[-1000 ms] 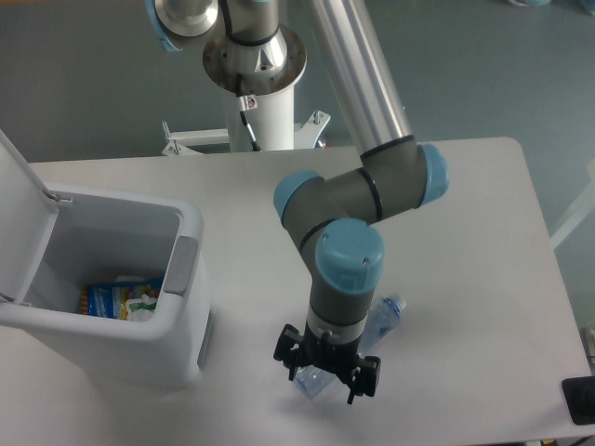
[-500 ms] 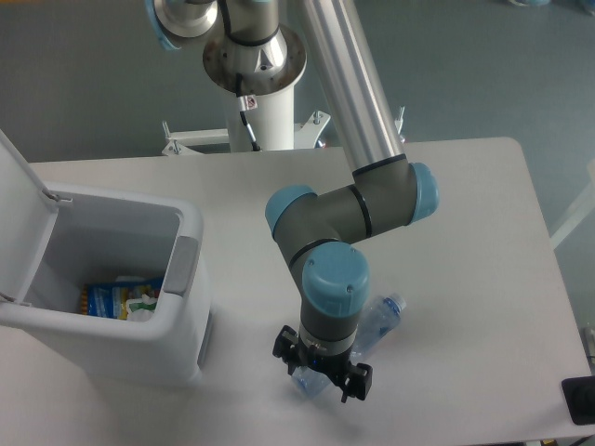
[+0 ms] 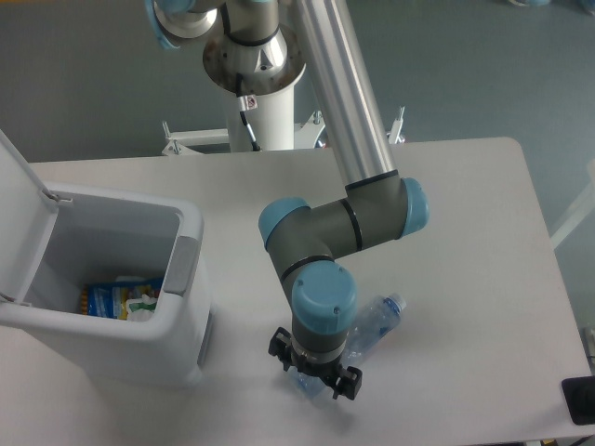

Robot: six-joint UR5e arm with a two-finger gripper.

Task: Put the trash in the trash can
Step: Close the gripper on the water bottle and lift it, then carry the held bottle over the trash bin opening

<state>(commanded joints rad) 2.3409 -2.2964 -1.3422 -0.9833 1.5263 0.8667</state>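
At the far left we see the trash can (image 3: 177,325), a boxy white bin whose flip lid (image 3: 19,218) stands raised against the left edge of the picture, leaving its mouth open to above. A grey handle panel (image 3: 184,265) sits on the side that faces the arm. Down inside we make out a blue and yellow packet (image 3: 110,299) and, just beside it, a crumpled white wrapper with a green tab (image 3: 141,308), both low against the near wall. Between the bin's right wall and the arm we see a bare strip of the white surface (image 3: 465,223), and the bin's front corner lies near the surface's lower edge. Moving right, the arm comes down from its pedestal (image 3: 265,111) at the top and folds at blue-capped joints, so that the wrist points straight down at the front of the surface. The end effector (image 3: 314,373) hangs there over the lower end of the crushed clear bottle (image 3: 372,321), which lies on the surface slanting up to the right, its pale blue cap clear of the wrist. The fingers are open above the bottle, not clenched on it. Right of the bottle the surface runs bare to its rounded right edge, where a small dark object (image 3: 580,400) shows at the lower right corner.
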